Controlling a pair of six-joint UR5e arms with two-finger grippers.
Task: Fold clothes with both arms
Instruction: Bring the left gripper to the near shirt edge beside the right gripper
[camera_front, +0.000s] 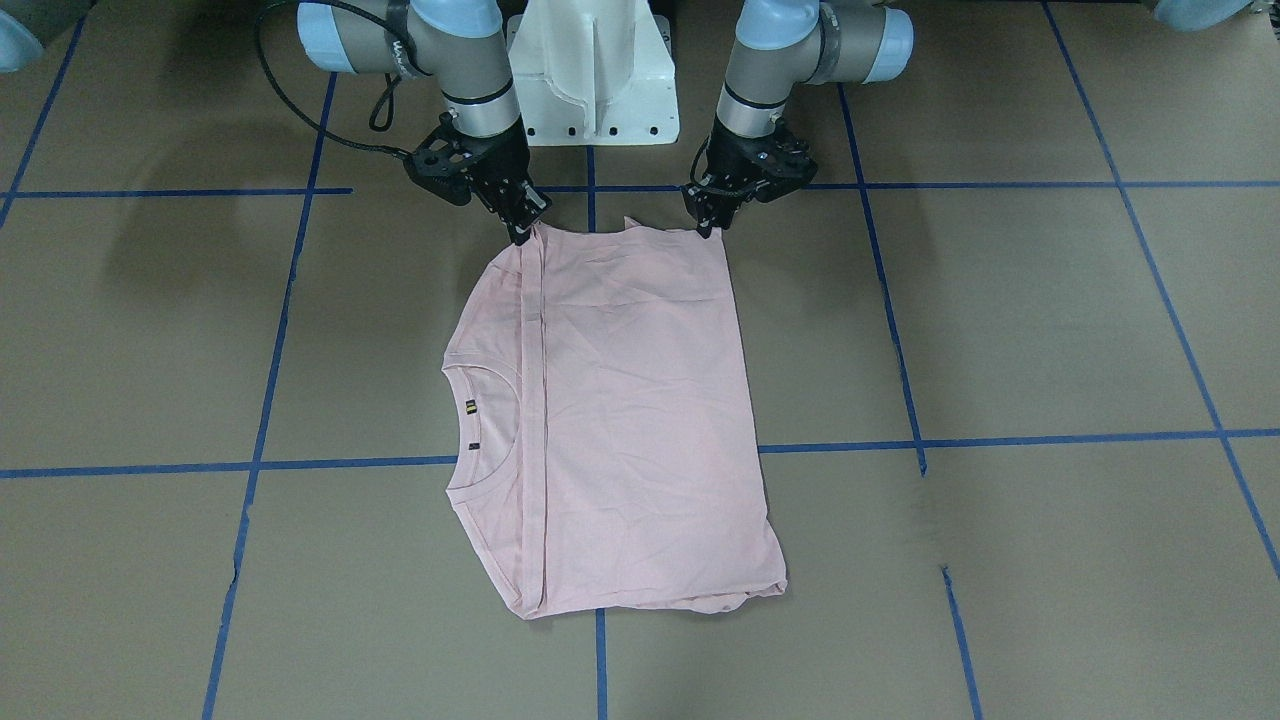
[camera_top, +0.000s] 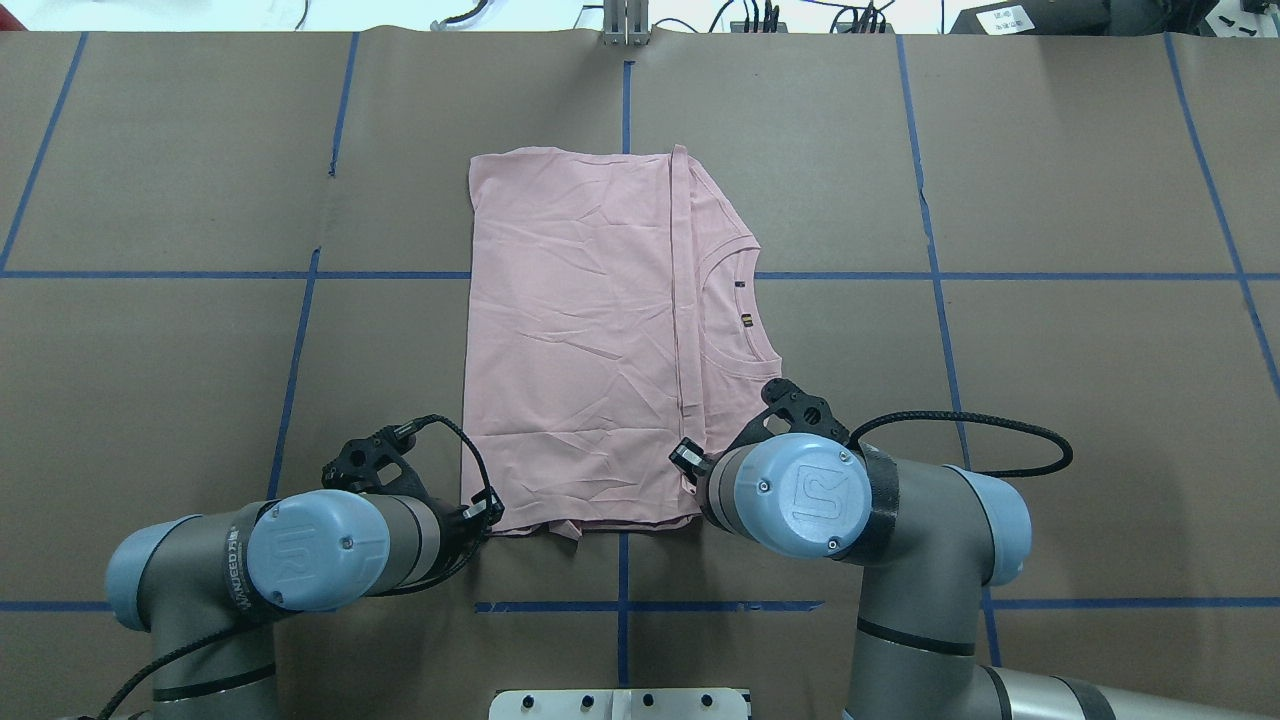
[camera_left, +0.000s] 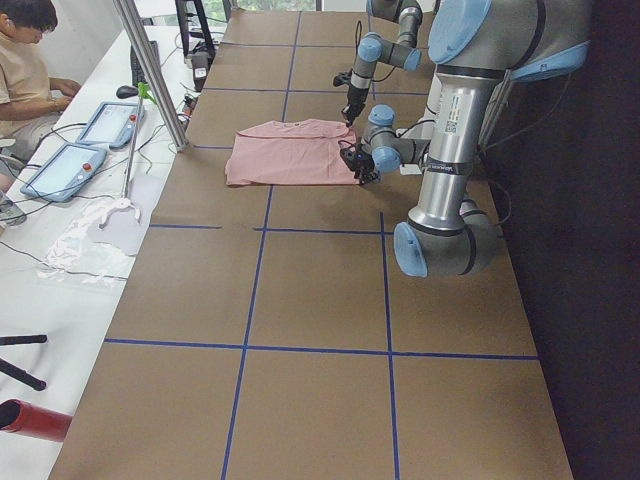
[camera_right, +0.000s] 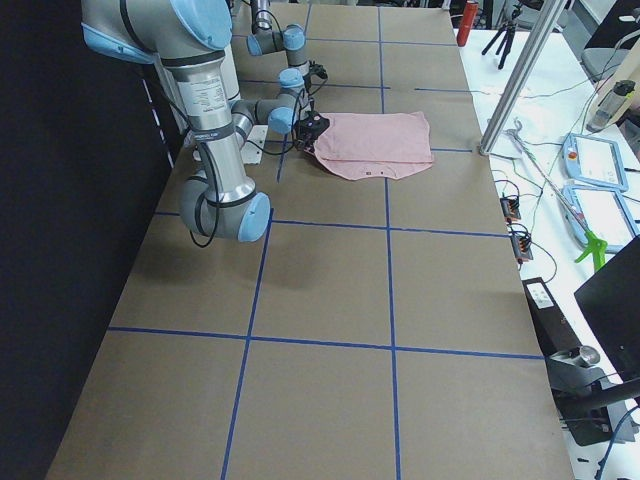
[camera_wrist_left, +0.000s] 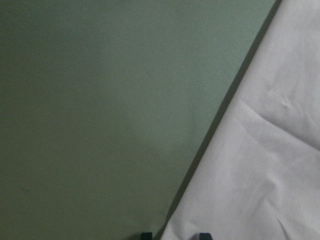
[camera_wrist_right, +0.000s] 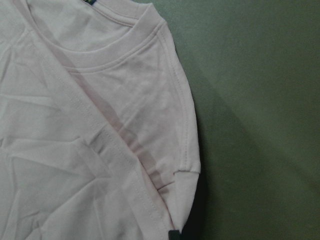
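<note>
The left fingers sit slightly apart astride the pink T-shirt's near corner; the right fingers are shut. Its collar faces the robot's right, and its length runs near-to-far.

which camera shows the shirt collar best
Exterior front-facing: the whole collar arc shows, unblocked. Overhead shows it too, close beside the right arm. Right wrist shows part of it close up. Side views show it tiny; left wrist, not at all.

Even overhead light; wrist views dim, soft.
</note>
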